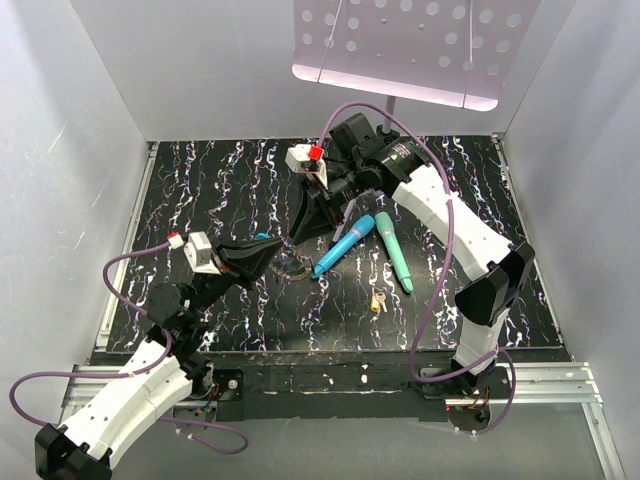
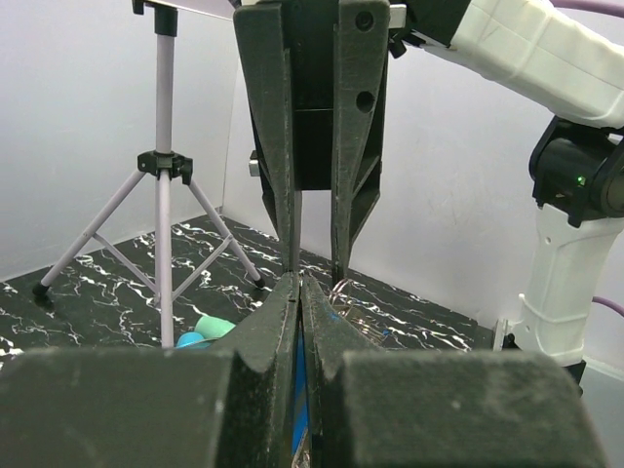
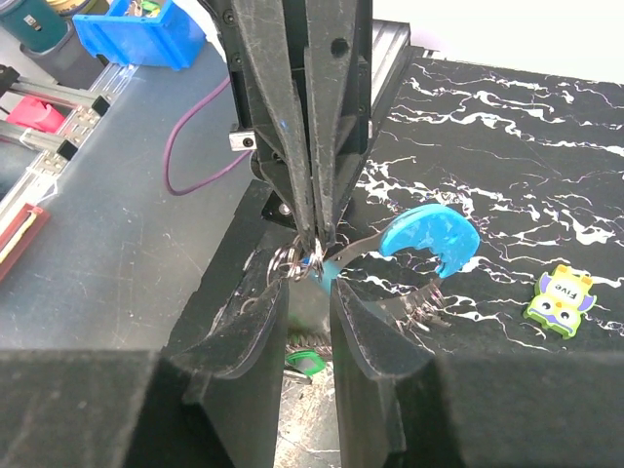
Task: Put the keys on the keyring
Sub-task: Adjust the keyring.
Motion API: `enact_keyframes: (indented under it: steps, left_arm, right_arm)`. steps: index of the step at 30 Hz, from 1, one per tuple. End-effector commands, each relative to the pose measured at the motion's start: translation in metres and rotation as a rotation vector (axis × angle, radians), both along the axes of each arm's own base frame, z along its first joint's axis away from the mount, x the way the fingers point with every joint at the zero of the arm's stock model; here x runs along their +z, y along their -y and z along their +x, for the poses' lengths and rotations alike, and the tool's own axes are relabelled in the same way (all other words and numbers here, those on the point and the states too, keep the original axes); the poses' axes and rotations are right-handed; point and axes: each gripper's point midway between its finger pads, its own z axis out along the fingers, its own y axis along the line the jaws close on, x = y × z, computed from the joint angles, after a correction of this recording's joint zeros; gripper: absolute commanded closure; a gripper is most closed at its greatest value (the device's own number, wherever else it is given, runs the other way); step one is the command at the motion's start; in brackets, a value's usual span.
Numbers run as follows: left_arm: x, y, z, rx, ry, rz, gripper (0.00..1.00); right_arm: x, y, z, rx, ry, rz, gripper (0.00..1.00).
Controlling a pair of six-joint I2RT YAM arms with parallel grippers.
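our left gripper (image 2: 299, 281) pinches the keyring's (image 3: 429, 239) thin metal ring, off the marbled table's (image 1: 200, 190) edges — our right gripper (image 3: 307, 291) part-spread, grip we cannot tell.

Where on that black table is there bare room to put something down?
The far left part of the table is bare, between the side wall and the keyring. So is the near strip between the yellow key and the front edge. The middle is crowded, with the keyring, the blue stick and the green stick close together.
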Motion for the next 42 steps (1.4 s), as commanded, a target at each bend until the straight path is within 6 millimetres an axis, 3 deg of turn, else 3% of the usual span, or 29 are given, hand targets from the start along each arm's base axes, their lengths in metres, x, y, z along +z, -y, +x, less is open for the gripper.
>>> enact_keyframes:
  steps: [1, 12, 33, 37, 42]
  left_arm:
    - [0.032, -0.009, -0.006, 0.025, 0.069, -0.055, 1.0]
    - [0.03, -0.009, -0.006, 0.022, 0.064, -0.058, 1.0]
    - [0.025, -0.003, -0.007, -0.015, 0.049, -0.059, 1.0]
    - [0.024, -0.002, -0.008, -0.025, 0.044, -0.059, 1.0]
    - [0.019, 0.001, -0.009, -0.044, 0.026, -0.053, 1.0]
  right_arm:
    - [0.014, 0.007, -0.018, 0.035, 0.01, 0.031, 0.69]
    - [0.011, 0.002, -0.018, 0.037, 0.01, 0.023, 0.71]
    - [0.008, -0.004, -0.025, 0.055, -0.012, 0.008, 0.9]
    - [0.008, -0.004, -0.027, 0.058, -0.02, 0.003, 0.99]
    - [0.007, -0.004, -0.028, 0.054, -0.032, -0.008, 0.99]
